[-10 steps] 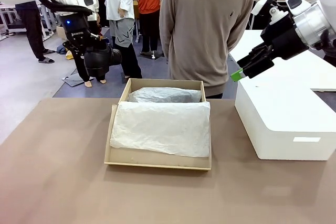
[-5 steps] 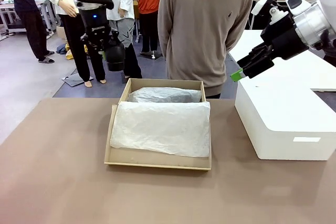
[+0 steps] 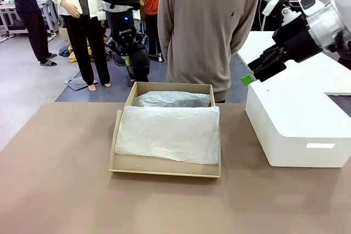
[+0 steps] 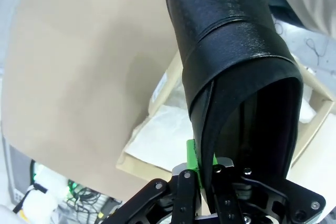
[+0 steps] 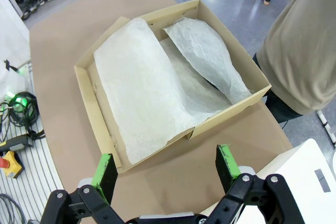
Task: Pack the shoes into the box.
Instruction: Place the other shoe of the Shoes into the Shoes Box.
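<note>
- Brown table (image 3: pixel 55 190) carries the tan shoebox (image 3: pixel 164 167); tissue paper (image 3: pixel 170 132) veils a dark shape (image 3: pixel 173 100) at its far end.
- Clamped tight, the left gripper (image 4: pixel 202 161) holds a black shoe (image 4: pixel 236 51) aloft, toe cropped.
- Spread wide and empty, the right gripper (image 5: pixel 166 169) hangs near the white box (image 3: pixel 296 130).

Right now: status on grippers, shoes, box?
Left gripper shut on glossy black leather shoe, high near tan cardboard shoebox. Right gripper open, aside. White tissue paper covers its inside.

The tan cardboard box (image 3: pixel 164 167) lay open, crinkled white tissue (image 3: pixel 164 132) spread across it, a dark shape wrapped along its far side. I saw one glossy black shoe (image 3: pixel 138 67) aloft beyond its far-left corner.
</note>
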Motion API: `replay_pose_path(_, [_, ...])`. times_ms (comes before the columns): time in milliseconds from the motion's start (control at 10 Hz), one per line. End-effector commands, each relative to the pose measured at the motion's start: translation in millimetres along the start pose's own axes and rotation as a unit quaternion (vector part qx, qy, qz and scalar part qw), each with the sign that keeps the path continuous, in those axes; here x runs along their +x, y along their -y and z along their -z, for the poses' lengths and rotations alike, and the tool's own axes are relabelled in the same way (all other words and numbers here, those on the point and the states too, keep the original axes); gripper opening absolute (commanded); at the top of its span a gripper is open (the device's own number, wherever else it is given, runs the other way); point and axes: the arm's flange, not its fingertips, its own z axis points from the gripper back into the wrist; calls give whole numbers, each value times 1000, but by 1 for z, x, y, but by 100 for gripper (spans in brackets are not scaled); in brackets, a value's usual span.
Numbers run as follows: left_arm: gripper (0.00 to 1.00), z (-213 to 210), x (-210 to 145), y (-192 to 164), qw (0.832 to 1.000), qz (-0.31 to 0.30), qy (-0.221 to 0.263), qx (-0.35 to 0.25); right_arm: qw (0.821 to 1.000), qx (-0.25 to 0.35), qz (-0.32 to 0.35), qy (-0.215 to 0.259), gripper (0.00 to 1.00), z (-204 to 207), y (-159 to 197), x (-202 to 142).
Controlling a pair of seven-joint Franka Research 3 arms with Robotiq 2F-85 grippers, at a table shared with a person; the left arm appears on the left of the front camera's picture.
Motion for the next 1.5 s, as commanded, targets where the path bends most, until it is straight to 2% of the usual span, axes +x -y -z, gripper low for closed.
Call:
replay_pose_path(0, [0,-2,13,-13,1000,-2,-13,-7,1000,6,-4,13,100,1,2,1])
replay_pose_path(600, [0,4,16,-8,1000,-10,-6,0,1000,6,-4,13,100,1,2,1])
replay_pose_path(700, [0,1,4,1,998,-60,13,4,1000,6,-4,13,100,1,2,1])
replay_pose_path(900, [0,-4,-22,25,992,-126,2,21,1000,6,-4,13,100,1,2,1])
replay_pose_path(1100, [0,-9,-43,51,982,-180,31,43,1000,6,-4,13,100,1,2,1])
replay_pose_path(1300, [0,-5,-57,73,975,-218,13,32,1000,6,-4,13,100,1,2,1])
replay_pose_path(1400, [0,0,-64,84,971,-235,25,37,1000,6,-4,13,100,1,2,1])
